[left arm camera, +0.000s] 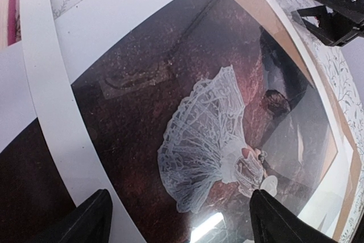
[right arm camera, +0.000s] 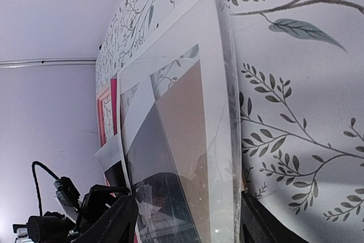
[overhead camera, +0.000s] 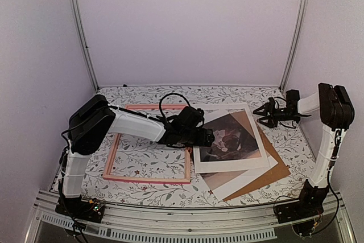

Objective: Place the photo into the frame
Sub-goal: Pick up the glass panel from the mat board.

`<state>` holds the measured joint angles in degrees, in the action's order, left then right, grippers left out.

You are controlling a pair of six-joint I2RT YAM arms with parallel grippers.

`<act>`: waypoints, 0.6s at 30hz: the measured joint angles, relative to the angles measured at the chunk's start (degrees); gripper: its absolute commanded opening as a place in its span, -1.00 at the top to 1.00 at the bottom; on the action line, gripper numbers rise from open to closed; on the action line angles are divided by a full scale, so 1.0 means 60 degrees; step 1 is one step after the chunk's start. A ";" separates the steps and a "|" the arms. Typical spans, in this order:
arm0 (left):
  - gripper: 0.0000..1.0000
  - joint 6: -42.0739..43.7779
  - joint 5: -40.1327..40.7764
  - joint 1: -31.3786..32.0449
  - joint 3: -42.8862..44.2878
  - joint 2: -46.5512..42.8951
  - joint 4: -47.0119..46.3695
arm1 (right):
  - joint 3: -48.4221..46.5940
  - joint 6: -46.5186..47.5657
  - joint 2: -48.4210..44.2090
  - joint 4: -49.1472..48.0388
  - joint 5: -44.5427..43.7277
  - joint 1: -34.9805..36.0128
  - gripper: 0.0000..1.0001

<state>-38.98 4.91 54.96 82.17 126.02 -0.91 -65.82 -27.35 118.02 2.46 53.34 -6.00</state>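
The photo [overhead camera: 227,138], a dark reddish scene with a white-dressed figure [left arm camera: 205,140], lies right of centre under a white mat [overhead camera: 227,162] and shows through the mat's window. The pink frame [overhead camera: 148,178] lies flat to the left, holding nothing, and its edge also shows in the right wrist view [right arm camera: 106,115]. My left gripper [overhead camera: 209,138] is open and hovers just above the photo's left part [left arm camera: 179,226]. My right gripper [overhead camera: 264,113] is open and empty by the stack's far right corner [right arm camera: 187,226], apart from it.
A brown backing board [overhead camera: 273,169] lies under the stack and sticks out at the right. A clear pane's edge [right arm camera: 230,140] seems to lie on the stack. The right gripper shows in the left wrist view [left arm camera: 335,15]. The left arm [overhead camera: 136,124] crosses above the frame.
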 measured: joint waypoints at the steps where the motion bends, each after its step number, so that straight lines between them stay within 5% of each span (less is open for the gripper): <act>1: -0.73 0.0000 -0.0004 0.0000 -0.0011 0.0000 -0.0018 | -0.0007 0.0025 -0.0036 -0.0011 0.0033 0.0000 -0.28; 18: -0.73 0.0004 -0.0029 -0.0004 -0.0036 0.0000 -0.0076 | 0.0565 -0.0040 -0.0688 -0.0149 0.0572 0.0007 0.05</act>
<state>-38.96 4.73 54.94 81.95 126.02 -1.37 -62.43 -27.59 113.89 1.56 56.77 -5.96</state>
